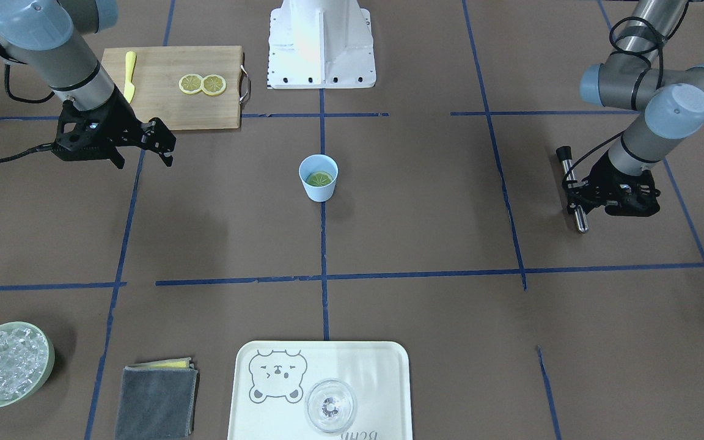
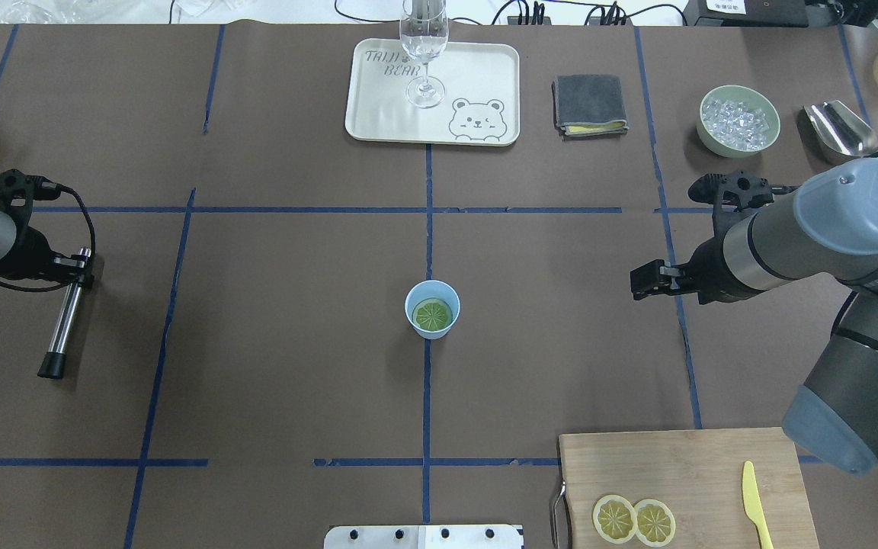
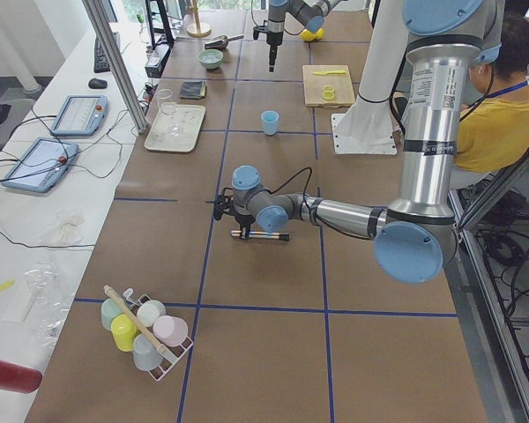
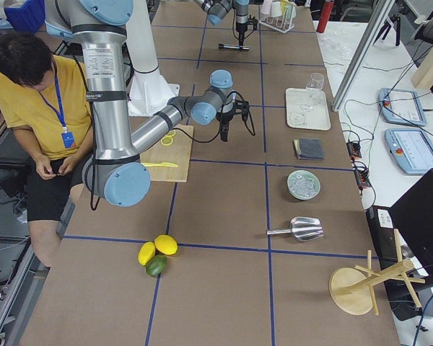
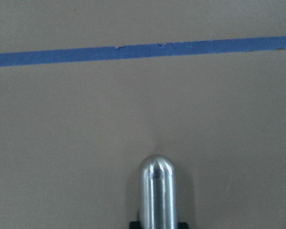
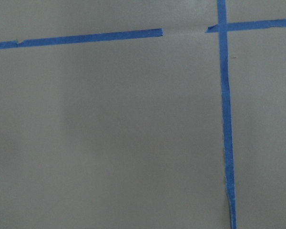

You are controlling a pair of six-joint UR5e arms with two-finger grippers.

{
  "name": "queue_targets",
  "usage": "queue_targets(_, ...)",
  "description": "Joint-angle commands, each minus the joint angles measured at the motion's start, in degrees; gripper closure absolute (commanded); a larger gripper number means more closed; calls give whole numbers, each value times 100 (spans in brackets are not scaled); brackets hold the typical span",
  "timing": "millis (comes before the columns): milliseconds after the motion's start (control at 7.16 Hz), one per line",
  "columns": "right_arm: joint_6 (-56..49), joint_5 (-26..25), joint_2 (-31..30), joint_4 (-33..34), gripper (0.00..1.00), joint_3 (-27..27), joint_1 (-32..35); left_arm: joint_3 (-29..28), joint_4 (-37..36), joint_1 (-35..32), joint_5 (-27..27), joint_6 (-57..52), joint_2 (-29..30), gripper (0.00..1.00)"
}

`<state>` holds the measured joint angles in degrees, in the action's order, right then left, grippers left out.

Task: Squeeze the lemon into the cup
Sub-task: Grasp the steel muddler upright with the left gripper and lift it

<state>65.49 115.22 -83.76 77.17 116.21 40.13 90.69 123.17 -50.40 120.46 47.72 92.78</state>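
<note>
The pale blue cup point(image 1: 318, 191) stands at the table's middle, also in the overhead view point(image 2: 413, 299). One lemon slice point(image 1: 319, 178) lies flat inside it point(image 2: 433, 315). Two more slices point(image 1: 203, 84) lie on the wooden cutting board point(image 1: 162, 113). My right gripper point(image 1: 164, 143) hovers between board and cup, open and empty, well to the side of the cup point(image 2: 643, 280). My left gripper point(image 1: 578, 194) is shut on a steel muddler rod point(image 2: 65, 316) at the left side of the table; the rod's rounded end shows in the left wrist view point(image 5: 156, 191).
A yellow knife point(image 1: 129, 76) lies on the board. A bear tray point(image 1: 382, 373) holds a clear glass point(image 1: 330, 405). A grey cloth point(image 1: 156, 400), a green bowl of ice point(image 1: 46, 348) and a steel scoop point(image 2: 839, 130) sit along the far edge.
</note>
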Motion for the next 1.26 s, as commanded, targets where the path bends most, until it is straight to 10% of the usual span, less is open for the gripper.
queue_targets(0, -1, 71, 0, 0, 0, 16, 56, 10, -3, 31, -5, 0, -14, 100)
queue_targets(419, 8, 413, 18, -9, 0, 34, 249, 1155, -82, -57, -128, 88, -284, 100)
queue_targets(1117, -9, 422, -26, -9, 0, 25, 337, 3154, -47, 396, -1878, 1256, 440, 100)
